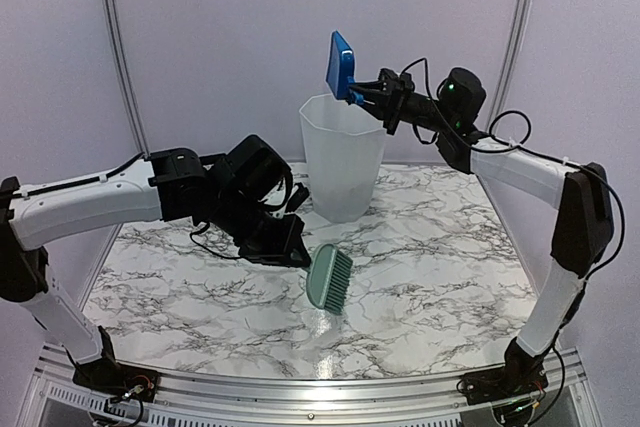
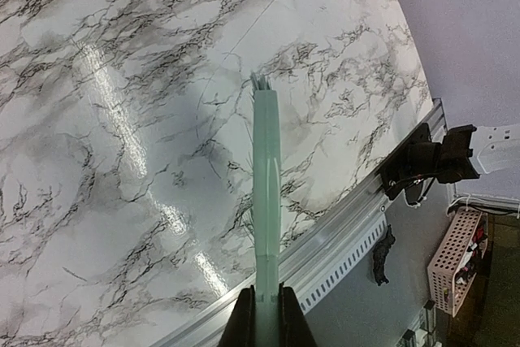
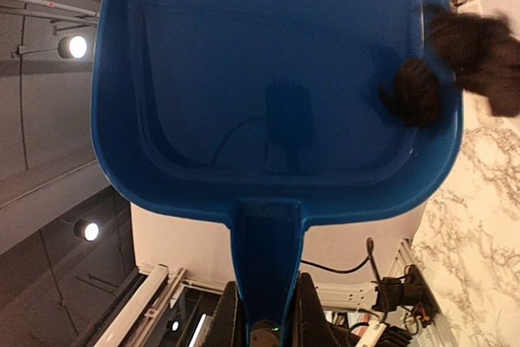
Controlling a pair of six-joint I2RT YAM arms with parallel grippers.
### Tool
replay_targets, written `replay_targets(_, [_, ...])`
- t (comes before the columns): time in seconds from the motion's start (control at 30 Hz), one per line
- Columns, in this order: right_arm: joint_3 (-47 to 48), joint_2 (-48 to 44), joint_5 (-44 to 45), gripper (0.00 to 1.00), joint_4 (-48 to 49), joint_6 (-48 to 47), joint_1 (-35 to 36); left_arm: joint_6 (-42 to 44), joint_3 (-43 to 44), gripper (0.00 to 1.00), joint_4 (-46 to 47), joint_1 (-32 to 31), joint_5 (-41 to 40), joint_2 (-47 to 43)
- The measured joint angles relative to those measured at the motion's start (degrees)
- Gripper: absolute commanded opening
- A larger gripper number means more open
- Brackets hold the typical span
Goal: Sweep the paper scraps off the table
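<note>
My right gripper (image 1: 362, 95) is shut on the handle of the blue dustpan (image 1: 340, 64) and holds it tipped up over the white bin (image 1: 342, 157). In the right wrist view the gripper (image 3: 266, 314) clamps the dustpan (image 3: 268, 79), and dark, blurred paper scraps (image 3: 447, 62) sit at its right rim. My left gripper (image 1: 290, 252) is shut on the pale green hand brush (image 1: 329, 277), held low over the table (image 1: 430, 267). The left wrist view shows the gripper (image 2: 266, 318) and the brush (image 2: 266, 201) edge-on. I see no scraps on the table.
The tall translucent white bin stands at the back middle of the table. The metal front edge (image 2: 341, 241) runs along the near side, with the right arm's base (image 2: 431, 160) bolted to it. The marble top (image 3: 487, 225) shows below the dustpan.
</note>
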Motion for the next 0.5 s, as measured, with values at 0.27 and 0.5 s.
replay_targets(0.27, [3.85,-0.09,-3.58,0.00,-1.57,-1.68,-0.22,-1.95,-0.13,0.00,3.45,-0.24,-0.59,-0.24])
replay_targets(0.5, [13.07,-4.35,-3.52,0.00,-31.85,-27.21,-0.24,-2.40,-4.28,0.00,4.92,-0.24,-2.05,-4.98])
